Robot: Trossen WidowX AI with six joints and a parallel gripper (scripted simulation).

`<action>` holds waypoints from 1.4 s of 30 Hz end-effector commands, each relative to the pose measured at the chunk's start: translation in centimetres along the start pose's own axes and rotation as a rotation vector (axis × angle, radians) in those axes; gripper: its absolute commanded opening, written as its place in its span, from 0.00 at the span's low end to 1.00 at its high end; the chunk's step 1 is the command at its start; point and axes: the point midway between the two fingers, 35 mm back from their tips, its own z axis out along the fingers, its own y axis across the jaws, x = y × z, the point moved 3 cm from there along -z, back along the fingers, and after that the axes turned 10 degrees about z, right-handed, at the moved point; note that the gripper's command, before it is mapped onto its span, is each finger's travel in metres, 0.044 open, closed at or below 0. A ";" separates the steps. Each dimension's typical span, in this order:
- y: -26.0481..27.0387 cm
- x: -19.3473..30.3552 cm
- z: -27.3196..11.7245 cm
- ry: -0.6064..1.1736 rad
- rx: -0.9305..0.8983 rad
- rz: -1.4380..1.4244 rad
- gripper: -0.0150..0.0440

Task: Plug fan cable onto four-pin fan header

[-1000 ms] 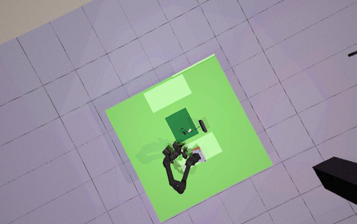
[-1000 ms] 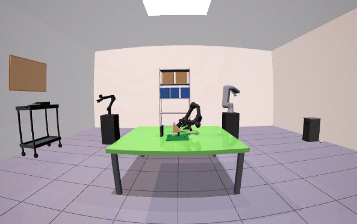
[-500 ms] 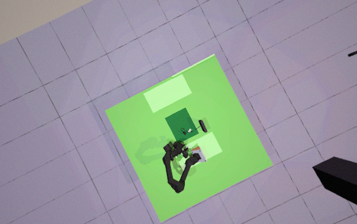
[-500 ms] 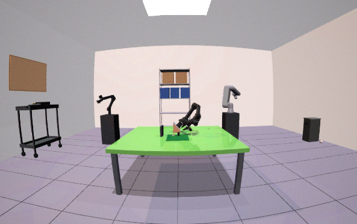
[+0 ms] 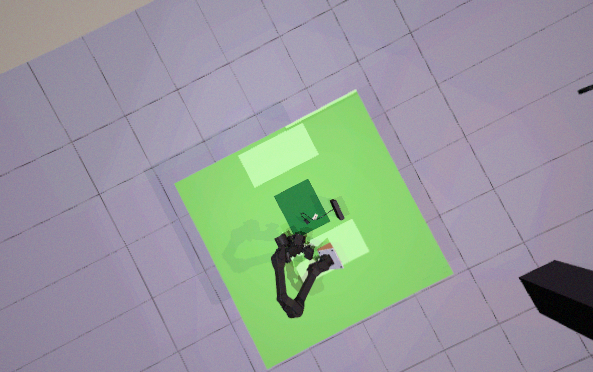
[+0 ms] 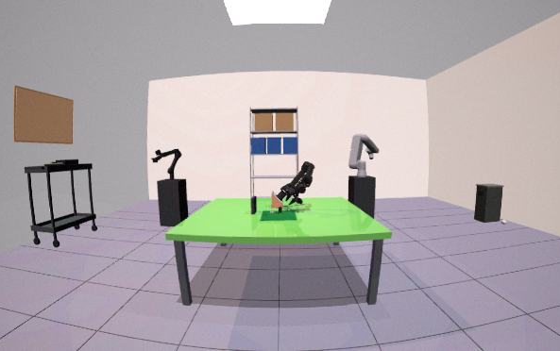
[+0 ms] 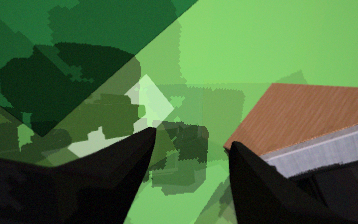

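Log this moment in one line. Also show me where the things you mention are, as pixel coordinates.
gripper [image 5: 303,253] [image 6: 296,201] [image 7: 192,141] open, empty | black plug [image 5: 306,220] [image 6: 280,209] beside white header [image 5: 315,216], unseated | fan [image 5: 337,209] [image 6: 253,205] upright beside board [image 5: 296,200] [image 6: 278,217] [image 7: 105,20]

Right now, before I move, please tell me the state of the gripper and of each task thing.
Gripper: open, holding nothing.
Plug: off the header, beside it.
Header: unoccupied.
Board: lying flat.
Fan: standing upright.

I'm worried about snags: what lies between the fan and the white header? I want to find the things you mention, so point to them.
The cable [image 5: 325,215], running from the fan [image 5: 337,209] [image 6: 253,205]; the top view shows it.
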 end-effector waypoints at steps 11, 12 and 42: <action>0.7 -1.0 -1.2 0.199 -0.186 -0.094 0.60; 0.8 -1.1 -1.4 0.209 -0.203 -0.101 0.60; 0.9 -8.0 -5.4 0.222 -0.583 -0.469 1.00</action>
